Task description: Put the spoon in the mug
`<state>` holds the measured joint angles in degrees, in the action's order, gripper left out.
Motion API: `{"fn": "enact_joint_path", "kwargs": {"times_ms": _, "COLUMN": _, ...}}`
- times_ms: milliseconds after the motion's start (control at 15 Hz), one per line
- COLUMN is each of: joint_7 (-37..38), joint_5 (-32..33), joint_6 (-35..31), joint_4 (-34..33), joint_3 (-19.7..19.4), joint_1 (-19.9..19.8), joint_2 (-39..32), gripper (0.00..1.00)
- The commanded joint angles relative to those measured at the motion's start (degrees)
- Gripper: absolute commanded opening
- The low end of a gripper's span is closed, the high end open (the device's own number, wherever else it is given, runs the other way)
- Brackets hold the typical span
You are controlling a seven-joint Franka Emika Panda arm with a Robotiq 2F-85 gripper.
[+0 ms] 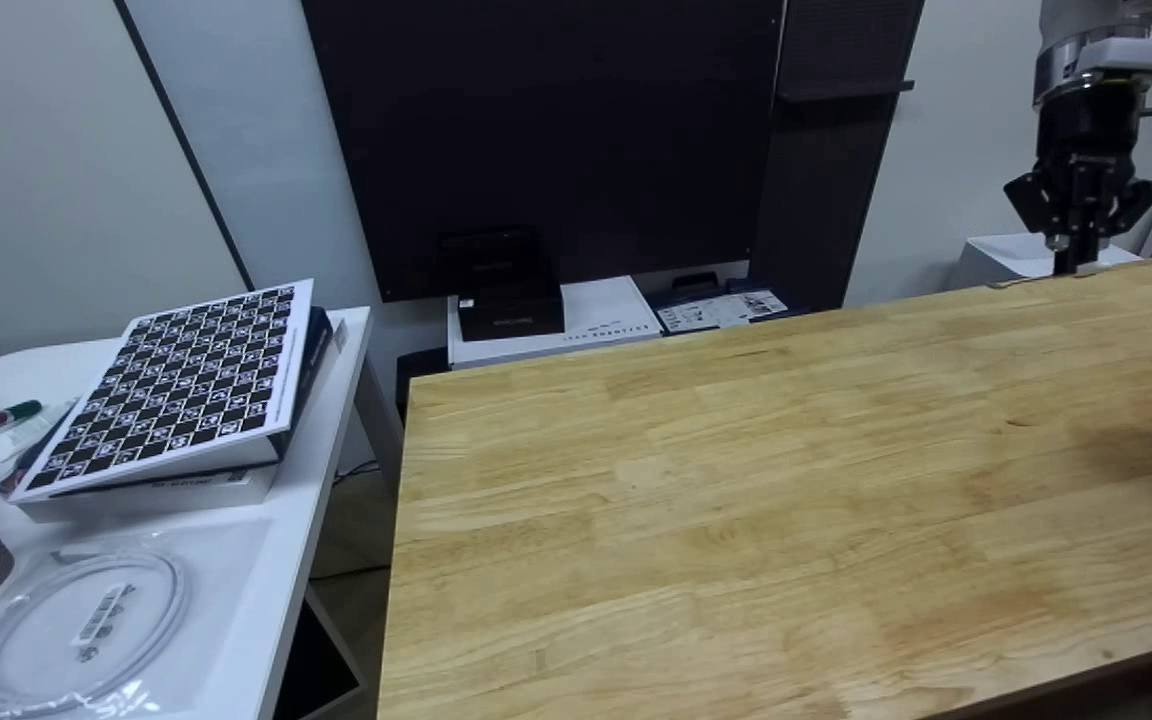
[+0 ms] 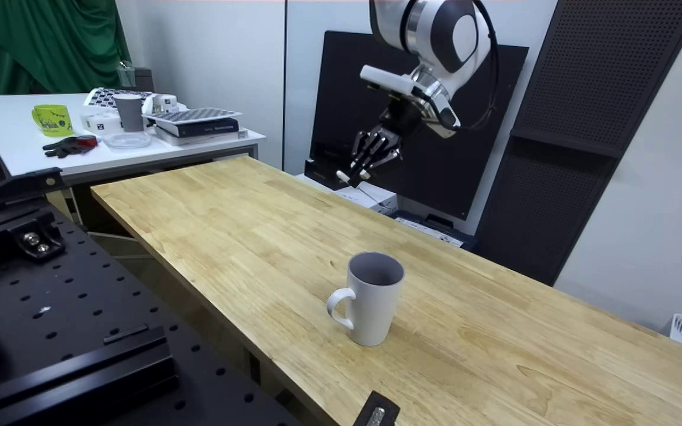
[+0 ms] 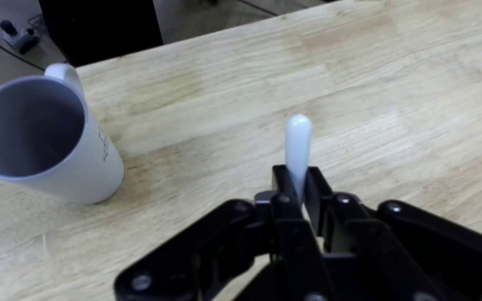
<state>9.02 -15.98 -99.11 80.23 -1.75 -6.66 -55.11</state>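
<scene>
Spoon (image 3: 298, 142) and hand (image 3: 298, 179) are together: in the wrist view we see the white, rounded handle end sticking out between 2 black fingertips (image 3: 280, 177), pinched firmly on it, so we read the hand as gripping the spoon. In both exterior views we find that white end on 1 side of the fingertips and a thin, darker stretch on the opposite side; its far tip we cannot make out clearly. It is held above the table (image 2: 246, 213), outside the mug (image 2: 373, 302) and apart from it. We see the mug standing upright on the wood, white outside and gray inside, its handle turned toward a long edge; the wrist view gives us some dark marking on its side. Above the hand, the white and gray arm (image 2: 444, 35) hangs in front of a big black panel (image 2: 347, 89), near a white box (image 2: 376, 198). Alongside the table we have a black perforated surface (image 2: 116, 296) with rails (image 2: 68, 378). Past the table's end, a white desk (image 2: 15, 115) carries a checkered board (image 1: 186, 380), a clear bag (image 1: 86, 630) around a coiled cable (image 1: 176, 590), a gray cup (image 2: 129, 112) and a yellow-green cup (image 2: 54, 120). Behind it hangs a green curtain (image 2: 63, 41).
</scene>
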Motion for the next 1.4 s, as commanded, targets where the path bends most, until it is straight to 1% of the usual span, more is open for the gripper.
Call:
{"fn": "enact_joint_path", "kwargs": {"times_ms": 0, "joint_7": 2.4, "joint_5": -2.9, "joint_6": 9.5, "joint_4": -2.9, "joint_3": 0.2, "joint_1": -2.5, "joint_2": -0.8, "gripper": 0.03}}
{"fn": "enact_joint_path", "kwargs": {"times_ms": 133, "joint_7": 2.7, "joint_5": -4.3, "joint_6": 12.0, "joint_4": -0.8, "joint_3": -0.7, "joint_1": -3.2, "joint_2": 0.4, "gripper": 0.03}}
{"fn": "enact_joint_path", "kwargs": {"times_ms": 533, "joint_7": 3.0, "joint_5": -7.3, "joint_6": 15.5, "joint_4": 8.4, "joint_3": -3.9, "joint_1": -5.0, "joint_2": 6.3, "gripper": 0.03}}
{"fn": "enact_joint_path", "kwargs": {"times_ms": 800, "joint_7": 2.5, "joint_5": -8.8, "joint_6": 15.6, "joint_4": 16.3, "joint_3": -5.7, "joint_1": -5.9, "joint_2": 11.7, "gripper": 0.03}}
{"fn": "enact_joint_path", "kwargs": {"times_ms": 1133, "joint_7": 2.1, "joint_5": -9.5, "joint_6": 14.2, "joint_4": 27.3, "joint_3": -7.8, "joint_1": -5.8, "joint_2": 19.2, "gripper": 0.03}}
{"fn": "enact_joint_path", "kwargs": {"times_ms": 1333, "joint_7": 1.8, "joint_5": -9.8, "joint_6": 13.8, "joint_4": 31.3, "joint_3": -9.2, "joint_1": -6.5, "joint_2": 21.5, "gripper": 0.03}}
